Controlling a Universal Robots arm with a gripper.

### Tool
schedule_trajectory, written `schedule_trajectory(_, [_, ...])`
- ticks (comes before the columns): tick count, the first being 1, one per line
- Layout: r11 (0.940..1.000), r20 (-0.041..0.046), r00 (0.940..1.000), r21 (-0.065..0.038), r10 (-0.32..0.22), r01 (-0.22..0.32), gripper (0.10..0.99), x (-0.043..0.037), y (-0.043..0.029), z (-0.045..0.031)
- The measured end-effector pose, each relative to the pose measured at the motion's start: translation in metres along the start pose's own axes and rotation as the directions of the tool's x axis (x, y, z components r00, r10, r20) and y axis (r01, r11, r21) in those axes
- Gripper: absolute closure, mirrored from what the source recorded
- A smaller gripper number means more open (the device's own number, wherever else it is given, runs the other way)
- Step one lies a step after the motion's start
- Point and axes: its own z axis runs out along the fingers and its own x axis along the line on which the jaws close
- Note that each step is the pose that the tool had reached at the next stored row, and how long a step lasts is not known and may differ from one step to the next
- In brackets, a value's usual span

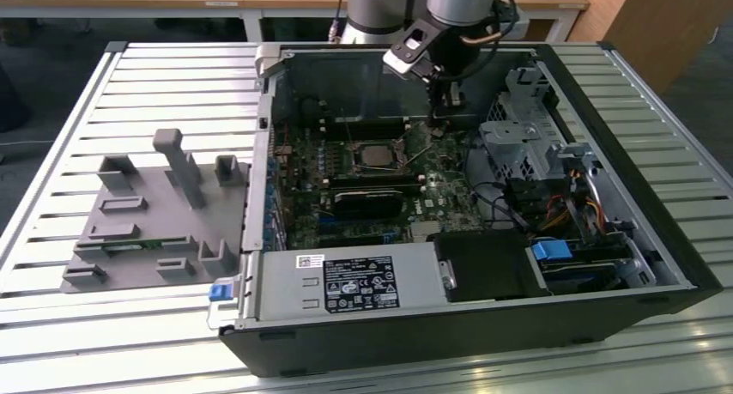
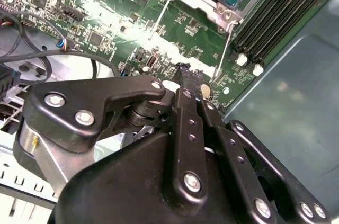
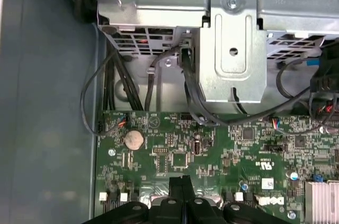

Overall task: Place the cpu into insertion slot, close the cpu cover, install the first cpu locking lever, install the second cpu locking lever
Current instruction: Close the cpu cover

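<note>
Closed hand low over motherboard

Slatted metal surface: grey moulded fixture block near its edge on the exterior view's left, open black PC case just beside it, covering the middle and the other side. In the case: grey supply box with white label along the near wall, blue tab at its corner, long black card mid-board. First wrist view: green motherboard, coin cell near its edge, silver drive cage beyond it, black cables between them.
</note>
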Motion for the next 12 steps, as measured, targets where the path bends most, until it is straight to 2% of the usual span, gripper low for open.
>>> schedule_trajectory(8, [1.0,0.0022,1.0,0.003,0.0,0.0,0.98,0.0013,0.0085,0.0034])
schedule_trajectory(12, [1.0,0.0025,1.0,0.005,0.0,0.0,0.98,0.0014,0.0104,0.0072])
